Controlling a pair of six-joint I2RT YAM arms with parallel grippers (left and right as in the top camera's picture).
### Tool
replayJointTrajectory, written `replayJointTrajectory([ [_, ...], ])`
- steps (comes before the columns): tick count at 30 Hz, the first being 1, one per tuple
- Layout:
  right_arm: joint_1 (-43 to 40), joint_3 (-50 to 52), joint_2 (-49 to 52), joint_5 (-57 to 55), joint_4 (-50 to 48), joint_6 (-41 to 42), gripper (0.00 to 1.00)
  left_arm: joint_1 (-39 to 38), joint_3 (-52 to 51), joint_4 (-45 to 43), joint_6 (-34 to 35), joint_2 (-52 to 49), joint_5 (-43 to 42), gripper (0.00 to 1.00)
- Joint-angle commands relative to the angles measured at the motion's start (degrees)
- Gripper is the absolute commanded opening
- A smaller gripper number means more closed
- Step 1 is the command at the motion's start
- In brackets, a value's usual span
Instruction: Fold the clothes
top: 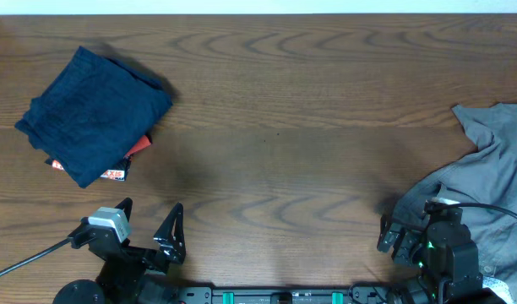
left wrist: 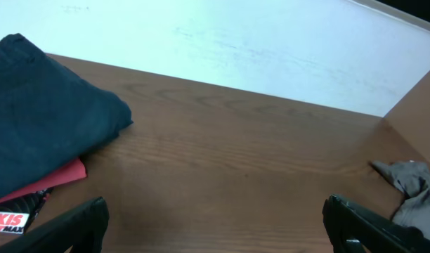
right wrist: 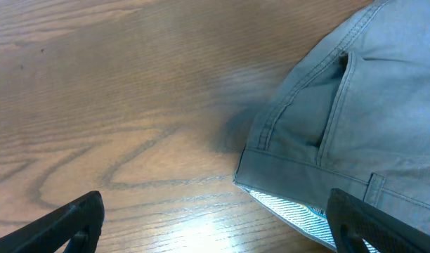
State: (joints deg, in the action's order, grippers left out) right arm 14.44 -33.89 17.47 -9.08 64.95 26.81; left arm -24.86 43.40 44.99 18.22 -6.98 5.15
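A folded dark blue garment (top: 94, 114) lies at the table's far left on top of a red and black folded item (top: 123, 165); both also show in the left wrist view (left wrist: 39, 119). A crumpled grey pair of trousers (top: 487, 186) lies at the right edge, its waistband showing in the right wrist view (right wrist: 341, 126). My left gripper (top: 149, 224) is open and empty near the front edge, left of centre. My right gripper (top: 406, 232) is open and empty just beside the grey trousers' waistband.
The brown wooden table (top: 284, 110) stretches between the two piles. A pale wall (left wrist: 236, 49) stands behind the table's far edge. Black cables (top: 30, 257) run from the tops of both grippers.
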Motion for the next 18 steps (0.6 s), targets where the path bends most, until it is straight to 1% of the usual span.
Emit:
replayJointTrajectory([
  [1,0.5,0.3,-0.8,-1.6,0.0,0.8,0.99,-0.3,-0.6,-0.1,0.7,0.2,0.9,0.98],
  [4,-0.8,0.4,-3.4,-2.4,-0.4,0.8,0.99,-0.3,-0.6,-0.1,0.7,0.2,0.9,0.98],
  [6,-2.3,1.4,-5.4,-2.4,-4.5,-2.7,0.99,-0.3,-0.6,-0.1,0.7,0.2,0.9,0.98],
  [8,-3.8,3.5,-7.4,0.0,-11.2,-9.2,0.99,-0.3,-0.6,-0.1,0.7,0.2,0.9,0.98],
  [10,-5.7,7.0,-9.8,4.6,-19.7,-16.9,0.99,-0.3,-0.6,-0.1,0.7,0.2,0.9,0.98],
  [12,-7.5,11.2,-12.3,8.8,-28.1,-21.9,0.99,-0.3,-0.6,-0.1,0.7,0.2,0.9,0.98],
  [18,-10.4,24.0,-17.2,10.1,-52.0,-24.9,0.99,-0.3,-0.6,-0.1,0.7,0.2,0.9,0.98],
])
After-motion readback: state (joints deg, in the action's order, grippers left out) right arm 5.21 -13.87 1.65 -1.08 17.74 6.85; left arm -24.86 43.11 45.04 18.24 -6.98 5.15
